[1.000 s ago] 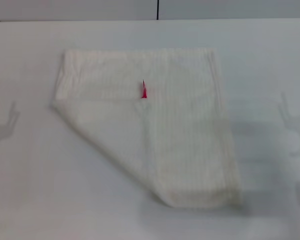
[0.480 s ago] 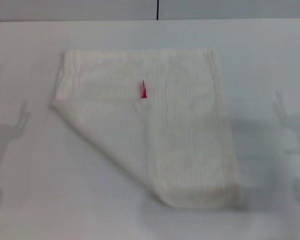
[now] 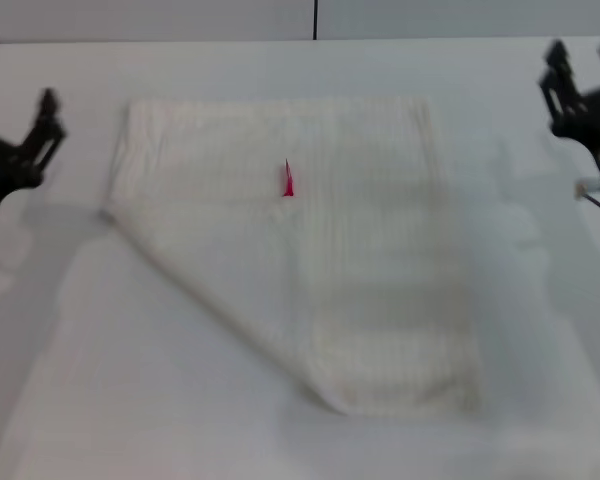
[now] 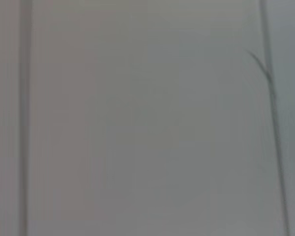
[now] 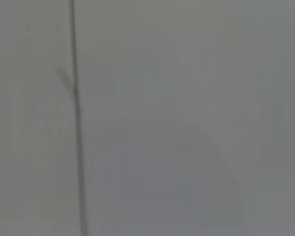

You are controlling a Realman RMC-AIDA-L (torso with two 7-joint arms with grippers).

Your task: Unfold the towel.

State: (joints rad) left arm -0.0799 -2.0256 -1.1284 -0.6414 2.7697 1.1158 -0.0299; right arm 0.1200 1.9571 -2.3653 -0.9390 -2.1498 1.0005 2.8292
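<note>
Both grippers, left [image 3: 42,125] and right [image 3: 570,85], hung above the table [image 3: 70,380] beside the towel [image 3: 300,250]; whether either was clenched could not be told. A wall [image 3: 180,18] stood behind.

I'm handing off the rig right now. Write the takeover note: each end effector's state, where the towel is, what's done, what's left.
Left end effector: at the left edge of the head view, beside the towel's left side, clear of it, holding nothing. Whether it is open is not visible.
Right end effector: at the far right edge, also clear of the towel and empty; open or shut not readable.
Towel: flat on the white table, one corner folded in diagonally, with the red tag on that corner near the middle.
Done: nothing yet; no grasp made.
Left: probably grasp the folded corner by the tag and pull it back out toward the near left.
</note>
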